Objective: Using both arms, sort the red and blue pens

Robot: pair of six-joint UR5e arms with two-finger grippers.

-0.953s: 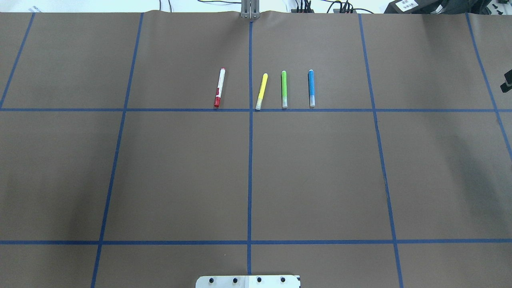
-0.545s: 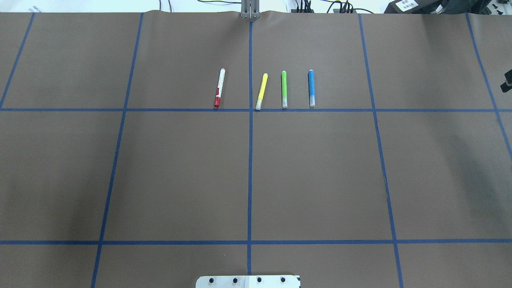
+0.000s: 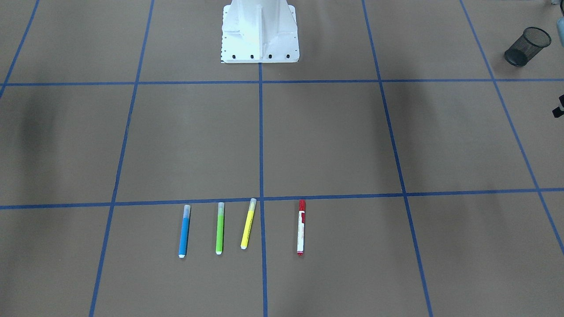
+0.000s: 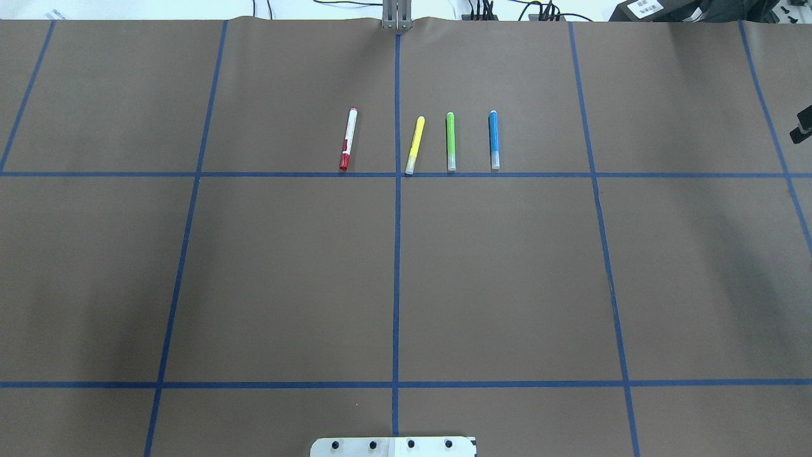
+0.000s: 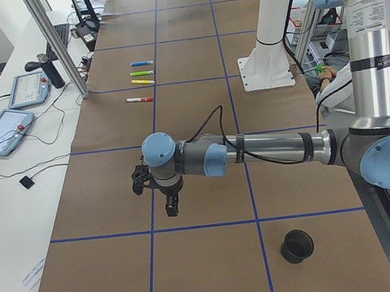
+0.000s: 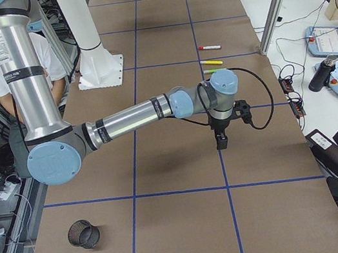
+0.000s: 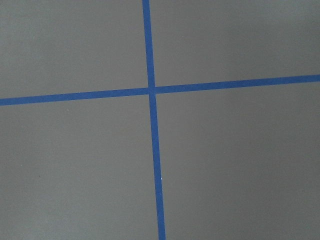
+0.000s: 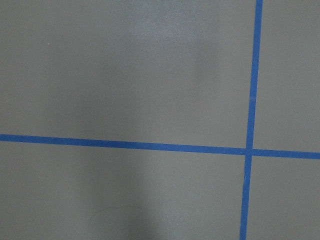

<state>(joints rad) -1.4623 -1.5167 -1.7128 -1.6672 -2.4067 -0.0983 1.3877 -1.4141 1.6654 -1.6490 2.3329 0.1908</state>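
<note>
Both red marker and blue highlighter untouched; left hand, right hand, spread or pressed unclear.

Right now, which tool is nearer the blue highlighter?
Right. The right tool hangs beyond the row's blue highlighter end; the left tool beyond its red marker end.

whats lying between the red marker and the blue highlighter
From red marker to blue highlighter: yellow highlighter, then green highlighter, in the overhead view.

Matt brown paper cover — smooth plastic pens.
</note>
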